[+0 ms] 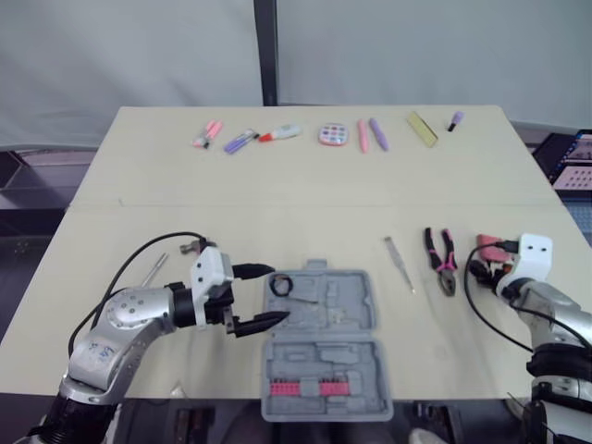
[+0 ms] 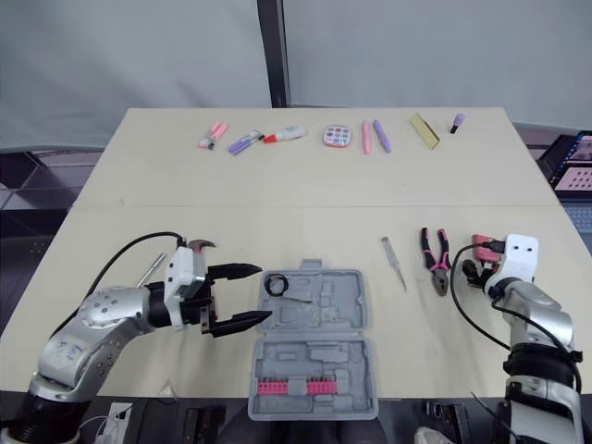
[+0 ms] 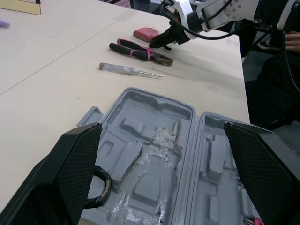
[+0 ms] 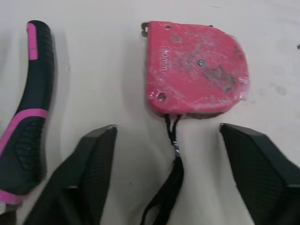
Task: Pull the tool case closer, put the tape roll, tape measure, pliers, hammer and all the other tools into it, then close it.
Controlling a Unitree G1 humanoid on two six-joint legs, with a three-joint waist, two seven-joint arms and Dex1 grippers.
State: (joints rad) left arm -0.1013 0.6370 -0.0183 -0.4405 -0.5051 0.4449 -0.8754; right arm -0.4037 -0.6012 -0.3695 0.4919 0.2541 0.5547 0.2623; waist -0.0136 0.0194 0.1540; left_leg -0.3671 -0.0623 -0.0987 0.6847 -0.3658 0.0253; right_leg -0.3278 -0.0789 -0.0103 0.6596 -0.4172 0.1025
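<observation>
Left gripper [image 1: 279,294], right gripper [image 4: 168,127]: both spread wide. Right wrist view resolves the strap [image 4: 169,185] of the tape measure [image 4: 194,68]. Tool case [image 1: 324,359] holds tape roll [image 1: 281,285].

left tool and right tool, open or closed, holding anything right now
left tool: open, holding nothing, at the edge of the open tool case
right tool: open, holding nothing, just short of the tape measure

The beige table [image 1: 277,185] bears the open tool case [image 1: 324,347] right by the left gripper [image 1: 280,293]. The tape measure [image 4: 197,65] lies just ahead of the right gripper [image 4: 167,126], with the pliers [image 1: 442,259] and a screwdriver [image 1: 399,264] beside it. A row of 8 small items [image 1: 333,135] lies far beyond both.
</observation>
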